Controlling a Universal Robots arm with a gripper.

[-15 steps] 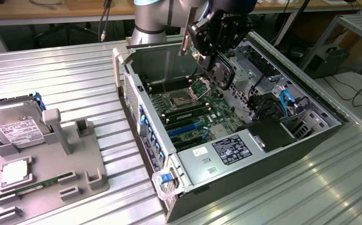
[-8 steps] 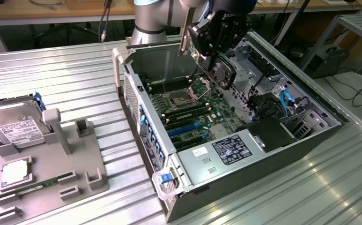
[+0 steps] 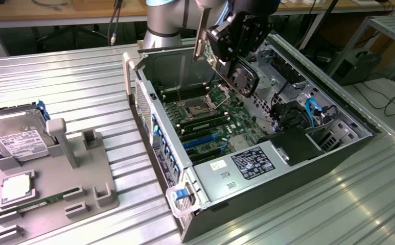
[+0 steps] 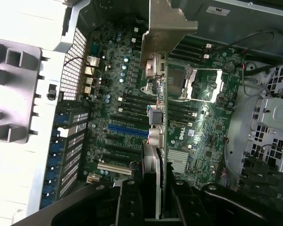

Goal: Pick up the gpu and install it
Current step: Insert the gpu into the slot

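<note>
In the exterior view, the jaws grip the gpu upright above the open computer case on the table. In the wrist view, the gpu hangs edge-on over the motherboard. Pickup looks done, and seating remains.

One gpu is hanging over one computer case; one hard drive and one memory stick are lying on one tray.
</note>
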